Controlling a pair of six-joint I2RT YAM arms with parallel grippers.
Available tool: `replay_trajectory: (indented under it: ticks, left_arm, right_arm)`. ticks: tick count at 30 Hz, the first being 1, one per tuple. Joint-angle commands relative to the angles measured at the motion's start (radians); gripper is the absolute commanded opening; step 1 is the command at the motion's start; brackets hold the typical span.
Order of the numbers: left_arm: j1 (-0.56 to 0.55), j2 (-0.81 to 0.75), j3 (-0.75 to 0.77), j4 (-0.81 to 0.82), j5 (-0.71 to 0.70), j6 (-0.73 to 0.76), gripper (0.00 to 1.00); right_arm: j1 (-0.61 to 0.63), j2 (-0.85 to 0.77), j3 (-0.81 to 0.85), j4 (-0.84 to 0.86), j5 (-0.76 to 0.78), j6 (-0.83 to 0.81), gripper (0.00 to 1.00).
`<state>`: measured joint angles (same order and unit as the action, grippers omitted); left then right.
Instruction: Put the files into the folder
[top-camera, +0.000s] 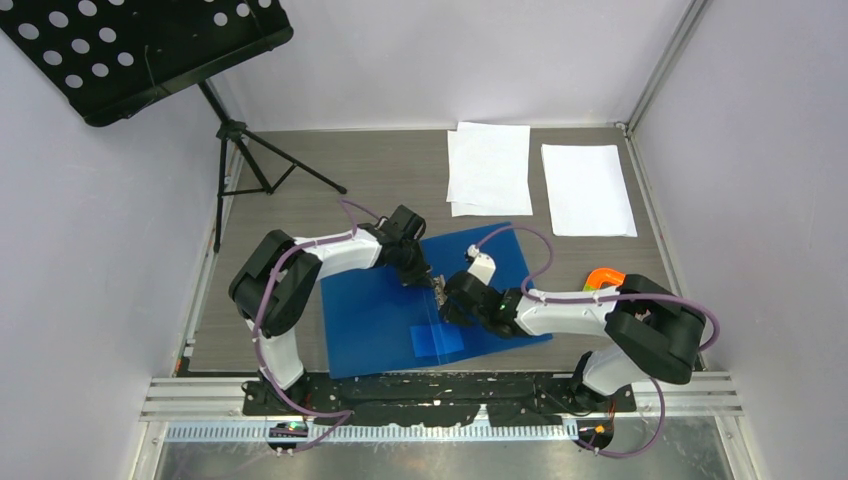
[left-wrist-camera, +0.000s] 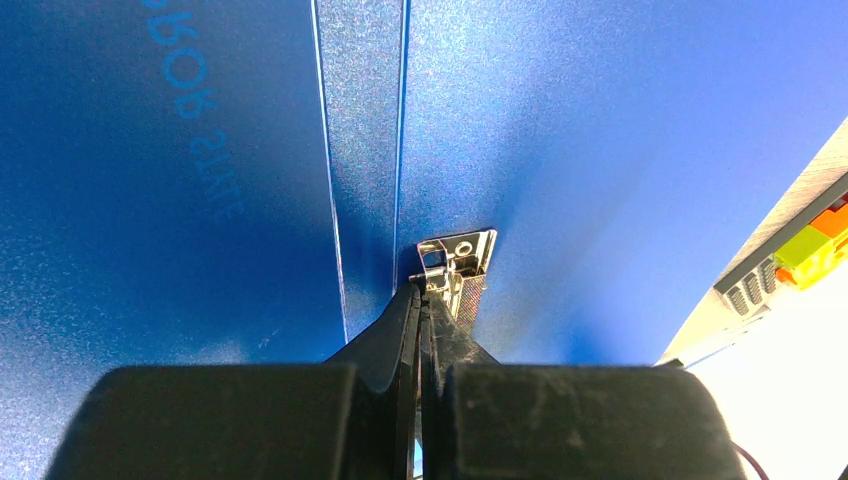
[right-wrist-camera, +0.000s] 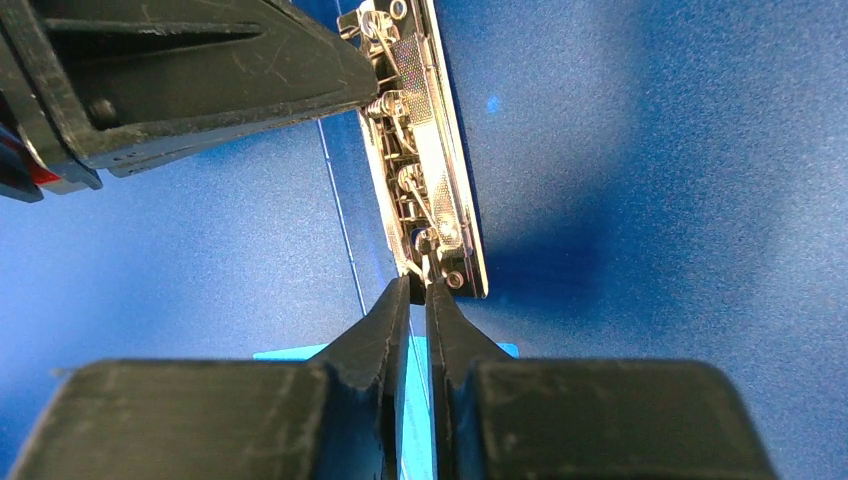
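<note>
The blue folder (top-camera: 380, 310) lies open on the table, with its metal clip (top-camera: 440, 287) along the spine. My left gripper (top-camera: 425, 278) is shut on the clip's far end (left-wrist-camera: 458, 262), fingertips pinched together (left-wrist-camera: 420, 290). My right gripper (top-camera: 447, 298) is shut on the clip's near end (right-wrist-camera: 425, 170), tips pinching a thin wire part (right-wrist-camera: 419, 285). The left gripper's fingers (right-wrist-camera: 200, 70) show at the top left of the right wrist view. The files lie beyond the folder as two white piles (top-camera: 488, 168) (top-camera: 587, 188). A pale label (top-camera: 438, 340) shows on the folder's near part.
A black music stand (top-camera: 130, 50) on a tripod (top-camera: 250, 160) stands at the back left. An orange and green object (top-camera: 604, 277) lies by the folder's right edge, also in the left wrist view (left-wrist-camera: 815, 240). Walls close the table on three sides.
</note>
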<state>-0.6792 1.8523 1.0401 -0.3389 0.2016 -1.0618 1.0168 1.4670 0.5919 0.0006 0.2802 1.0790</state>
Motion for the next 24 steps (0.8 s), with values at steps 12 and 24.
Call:
replay_trajectory:
  ticks: [12, 24]
  left_arm:
    - [-0.002, 0.130, -0.084, -0.310, -0.171, 0.089, 0.00]
    - [-0.002, 0.149, -0.098, -0.308, -0.167, 0.098, 0.00]
  right_arm:
    - [0.081, 0.228, 0.181, -0.465, 0.307, 0.045, 0.06]
    - [0.119, 0.339, 0.284, -0.743, 0.518, 0.164, 0.06]
